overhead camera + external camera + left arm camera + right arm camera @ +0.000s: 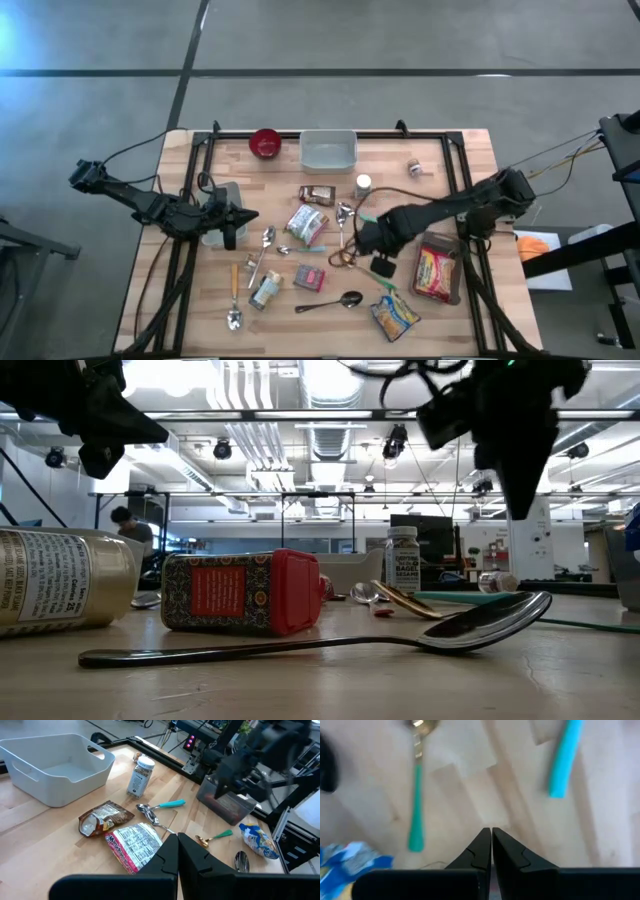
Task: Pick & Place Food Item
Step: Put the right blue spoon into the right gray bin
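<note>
Several food items lie on the wooden table: a pink-and-white packet, a brown packet, a blue-and-yellow packet and a red box. My right gripper hangs shut and empty above bare wood at the table's middle, pointing down, between a teal-handled spoon and a blue handle. My left gripper waits shut and empty at the left, raised, aimed toward the pink-and-white packet.
A white bin and a red bowl stand at the far edge. A spice bottle, a lying jar, several spoons and a dark tray with a red packet crowd the table.
</note>
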